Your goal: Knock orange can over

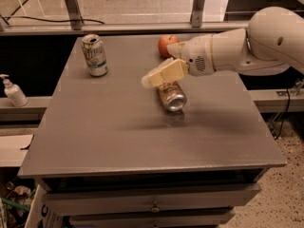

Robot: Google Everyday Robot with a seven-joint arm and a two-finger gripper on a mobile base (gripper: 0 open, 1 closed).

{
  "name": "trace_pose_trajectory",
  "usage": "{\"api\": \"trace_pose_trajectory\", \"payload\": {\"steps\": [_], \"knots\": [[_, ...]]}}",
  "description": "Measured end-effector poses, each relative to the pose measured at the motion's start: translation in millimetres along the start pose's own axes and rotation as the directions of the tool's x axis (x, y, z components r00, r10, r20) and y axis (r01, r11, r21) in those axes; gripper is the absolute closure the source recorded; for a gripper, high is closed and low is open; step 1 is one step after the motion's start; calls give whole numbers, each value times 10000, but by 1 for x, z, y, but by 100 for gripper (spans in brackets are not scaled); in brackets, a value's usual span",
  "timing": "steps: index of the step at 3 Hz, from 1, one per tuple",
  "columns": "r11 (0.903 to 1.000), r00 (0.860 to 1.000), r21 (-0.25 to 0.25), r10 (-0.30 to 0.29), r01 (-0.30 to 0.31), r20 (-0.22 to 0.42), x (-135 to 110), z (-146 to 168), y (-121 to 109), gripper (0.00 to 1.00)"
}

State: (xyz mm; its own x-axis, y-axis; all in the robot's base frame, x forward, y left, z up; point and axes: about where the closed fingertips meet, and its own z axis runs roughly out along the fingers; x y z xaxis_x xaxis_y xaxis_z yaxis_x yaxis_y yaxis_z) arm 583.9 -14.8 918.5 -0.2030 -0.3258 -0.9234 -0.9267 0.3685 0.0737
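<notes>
Hovering our gripper [162, 74] just above the far end of the orange can [172, 98], which lies on its side on the table [118, 141] as the task wants, we have the claw wide open.

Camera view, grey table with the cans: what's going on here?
A robot arm reaches in from the right over the grey table. Its end effector is over the far end of the orange can; contact can't be judged. The can lies on its side near the table's middle, so it is already knocked over. The white-and-green can stands upright at the back left, and an apple sits at the back.
</notes>
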Motion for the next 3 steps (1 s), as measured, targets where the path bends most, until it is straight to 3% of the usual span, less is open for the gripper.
{"api": "trace_pose_trajectory", "payload": {"steps": [3], "knots": [[9950,9958,716,741,-702,-537,87,-65,-5,0]]}}
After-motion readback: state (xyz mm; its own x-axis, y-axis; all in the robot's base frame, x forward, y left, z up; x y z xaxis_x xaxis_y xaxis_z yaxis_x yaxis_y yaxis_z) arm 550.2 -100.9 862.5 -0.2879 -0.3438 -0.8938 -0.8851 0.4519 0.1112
